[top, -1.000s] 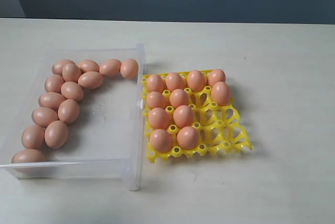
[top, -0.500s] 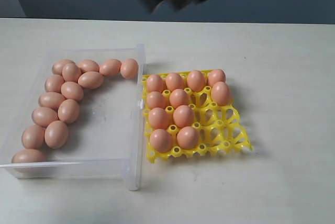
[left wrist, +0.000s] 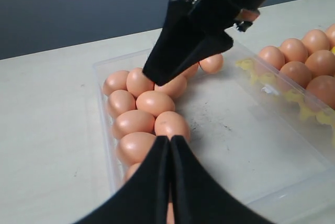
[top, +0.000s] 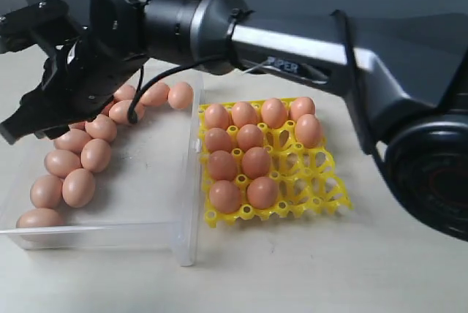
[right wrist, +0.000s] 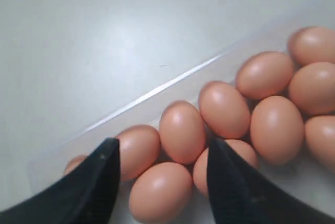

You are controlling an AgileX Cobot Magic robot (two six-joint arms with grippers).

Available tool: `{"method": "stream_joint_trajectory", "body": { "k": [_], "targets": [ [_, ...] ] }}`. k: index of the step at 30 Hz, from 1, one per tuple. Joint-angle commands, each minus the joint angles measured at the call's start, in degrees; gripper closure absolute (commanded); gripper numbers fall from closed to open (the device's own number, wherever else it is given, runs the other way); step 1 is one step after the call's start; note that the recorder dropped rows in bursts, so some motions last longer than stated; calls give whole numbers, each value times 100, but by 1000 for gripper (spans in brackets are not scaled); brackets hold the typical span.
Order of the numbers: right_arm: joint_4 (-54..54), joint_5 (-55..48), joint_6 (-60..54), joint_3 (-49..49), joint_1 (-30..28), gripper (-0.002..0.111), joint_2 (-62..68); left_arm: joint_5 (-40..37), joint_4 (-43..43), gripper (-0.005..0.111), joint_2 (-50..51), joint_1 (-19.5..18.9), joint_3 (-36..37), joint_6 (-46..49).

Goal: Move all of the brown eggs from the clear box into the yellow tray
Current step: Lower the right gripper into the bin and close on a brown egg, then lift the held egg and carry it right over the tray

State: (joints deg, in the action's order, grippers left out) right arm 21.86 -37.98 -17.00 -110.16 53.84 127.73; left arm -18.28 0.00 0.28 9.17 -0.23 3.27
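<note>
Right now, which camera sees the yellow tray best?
The exterior view: the whole yellow tray shows there, and every cup can be counted. The left wrist view catches only one edge, blurred behind the clear box wall. The right wrist view shows none of it.

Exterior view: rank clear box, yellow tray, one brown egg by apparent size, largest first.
1. clear box, though the arm hides part of it.
2. yellow tray.
3. brown egg, clearly smallest.
</note>
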Motion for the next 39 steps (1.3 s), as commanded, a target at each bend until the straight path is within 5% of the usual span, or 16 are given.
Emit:
{"method": "stream_joint_trajectory", "body": {
  "k": [1,8,24,27,33,39],
  "targets": [
    [-355,-637,128,-650,83,75,562,59,0,106,-28,7,23,-15],
    [-1476,-952,1343,-772,83,55,794,59,0,106,-28,7,23,-15],
    [-1444,-104,1425,-781,83,56,1315,59,0,106,-28,7,23,-15],
    [-1433,-37,1425,-781,83,67,1315,59,0,106,-28,7,23,-15],
    [-1445,-116,1425,-781,83,109,1315,59,0,106,-28,7,23,-15],
    [-1563,-346,1425,-781,83,104,1303,59,0,106,-28,7,23,-15]
  ]
}}
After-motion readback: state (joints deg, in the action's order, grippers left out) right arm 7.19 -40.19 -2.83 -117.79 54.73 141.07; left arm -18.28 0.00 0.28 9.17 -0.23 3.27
